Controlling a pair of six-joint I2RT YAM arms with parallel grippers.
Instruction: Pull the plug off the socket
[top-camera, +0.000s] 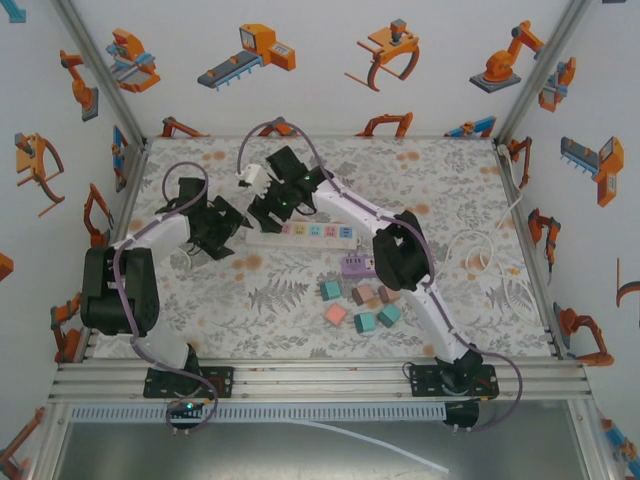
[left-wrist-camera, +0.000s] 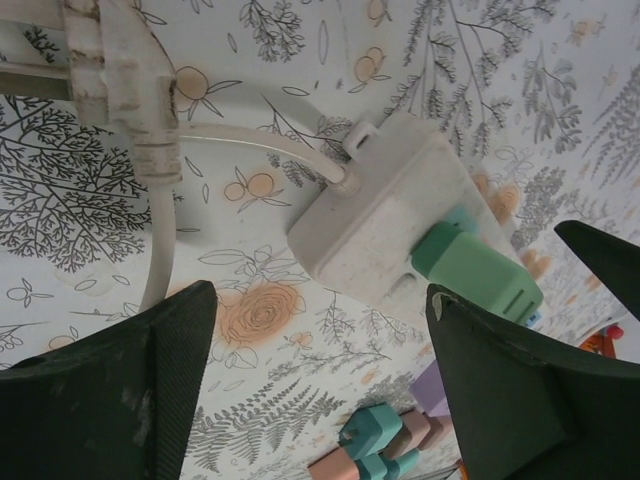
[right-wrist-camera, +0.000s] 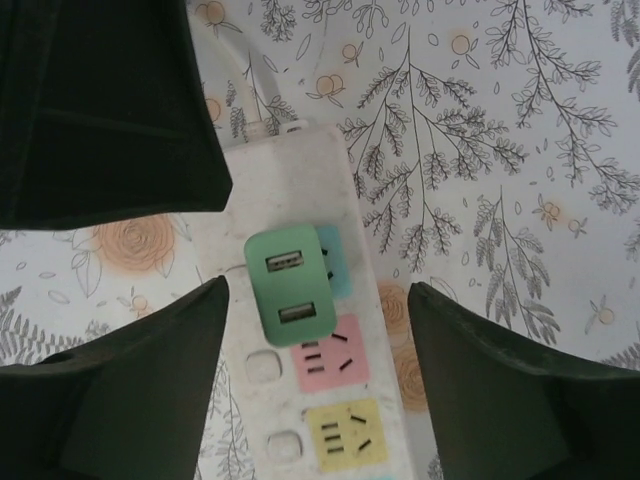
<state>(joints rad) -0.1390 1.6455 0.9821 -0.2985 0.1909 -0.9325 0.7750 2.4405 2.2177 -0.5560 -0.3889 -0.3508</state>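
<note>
The right tool, spread, straddled the mint-green square plastic plug. The left tool, also spread, flanked the white plastic socket strip. A square pinch, a braced strip and a straight pull seemed advisable.

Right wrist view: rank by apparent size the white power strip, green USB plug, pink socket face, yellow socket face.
White power strip
green USB plug
then pink socket face and yellow socket face, about alike, not ranked.
</note>
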